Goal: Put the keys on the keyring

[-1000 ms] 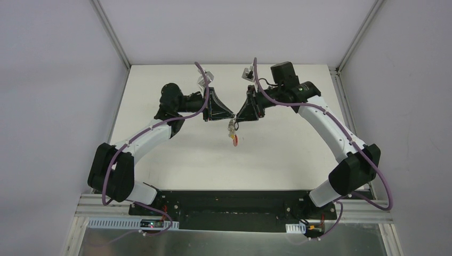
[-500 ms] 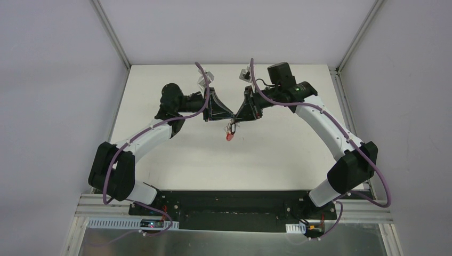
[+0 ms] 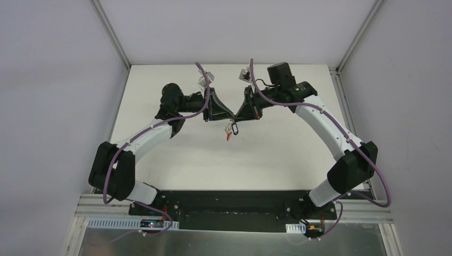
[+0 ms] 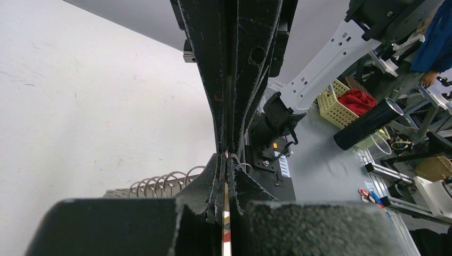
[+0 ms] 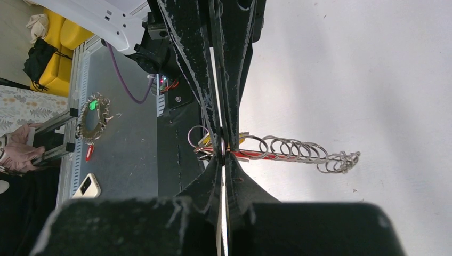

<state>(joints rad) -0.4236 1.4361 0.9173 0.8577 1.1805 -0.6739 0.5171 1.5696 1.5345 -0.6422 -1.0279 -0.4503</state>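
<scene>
the keyring (image 3: 231,130) hangs in the air over the middle of the white table (image 3: 186,154), just under the spot where the two arms meet tip to tip. from above it shows as a small bunch of silver with a bit of red at its lower end, clear of the table surface.

the left pincer (image 3: 231,114) reaches in from the left with its fingers clenched flat together, gripping the keyring at its top. the right pincer (image 3: 238,116) reaches in from the right, also clenched, its tips touching those of the left one. whether it pinches part of the bunch as well cannot be told.

in the right wrist view, the right pincer (image 5: 220,143) closes to a point at one end of the bunch. a row of silver wire loops (image 5: 298,150) stretches away to one side, a thin red band (image 5: 261,156) runs along beneath them, and a small yellow-orange tag (image 5: 205,140) sits on the other side of the tips.

in the left wrist view, the left pincer (image 4: 227,152) is shut tight, and the same wire loops (image 4: 160,184) fan out beside the dark fingers of the right arm.
</scene>
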